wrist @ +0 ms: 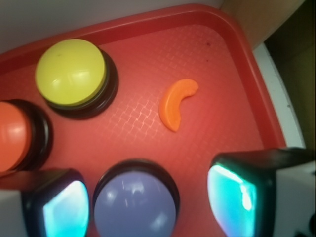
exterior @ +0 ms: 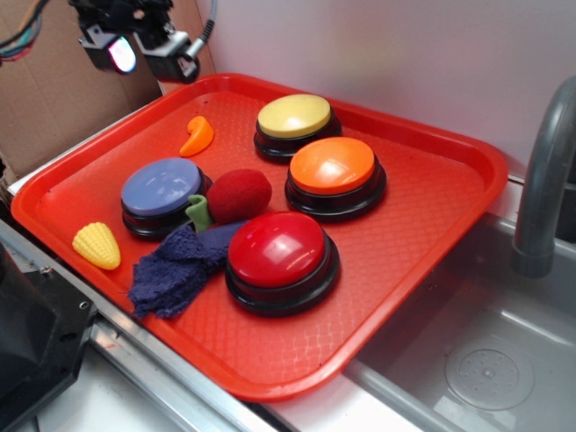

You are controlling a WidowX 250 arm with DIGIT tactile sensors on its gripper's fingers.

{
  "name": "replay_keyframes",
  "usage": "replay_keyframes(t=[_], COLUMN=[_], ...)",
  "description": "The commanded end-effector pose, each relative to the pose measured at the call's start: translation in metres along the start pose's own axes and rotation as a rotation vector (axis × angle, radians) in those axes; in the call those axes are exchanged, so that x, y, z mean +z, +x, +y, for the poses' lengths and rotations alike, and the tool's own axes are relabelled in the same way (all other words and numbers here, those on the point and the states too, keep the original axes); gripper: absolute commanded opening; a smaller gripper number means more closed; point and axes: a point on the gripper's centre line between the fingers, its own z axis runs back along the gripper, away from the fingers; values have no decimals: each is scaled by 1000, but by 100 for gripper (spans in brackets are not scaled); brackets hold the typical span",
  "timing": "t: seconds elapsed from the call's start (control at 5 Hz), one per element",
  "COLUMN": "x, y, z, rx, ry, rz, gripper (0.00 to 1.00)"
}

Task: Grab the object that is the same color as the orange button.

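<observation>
The object [exterior: 197,135] is a small glossy orange curved toy lying near the tray's far left corner; the wrist view shows the object [wrist: 178,103] right of centre. The orange button [exterior: 333,167] sits on its black base toward the tray's back middle, and only an edge of the orange button [wrist: 13,134] shows at the left of the wrist view. My gripper [exterior: 147,49] hangs high above the tray's back left edge, well above the object. It is open, with nothing between its fingers [wrist: 237,193].
On the red tray [exterior: 432,225] also stand a yellow button [exterior: 294,117], a blue button [exterior: 162,188] and a red button [exterior: 278,251]. A red fuzzy ball [exterior: 238,194], a yellow corn toy [exterior: 97,245] and a dark blue cloth [exterior: 176,265] lie there too. A sink [exterior: 486,351] lies right.
</observation>
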Motion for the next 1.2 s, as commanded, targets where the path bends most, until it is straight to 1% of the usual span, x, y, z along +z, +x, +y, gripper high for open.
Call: replay_keyframes(t=[0.0, 0.4, 0.8, 1.0], x=[-29, -59, -90, -95], y=[17, 25, 32, 32], z=[15, 29, 31, 33], rx=[33, 55, 37, 42], ry=[34, 38, 56, 69], rz=[-35, -29, -2, 4], gripper=[100, 100, 100, 100])
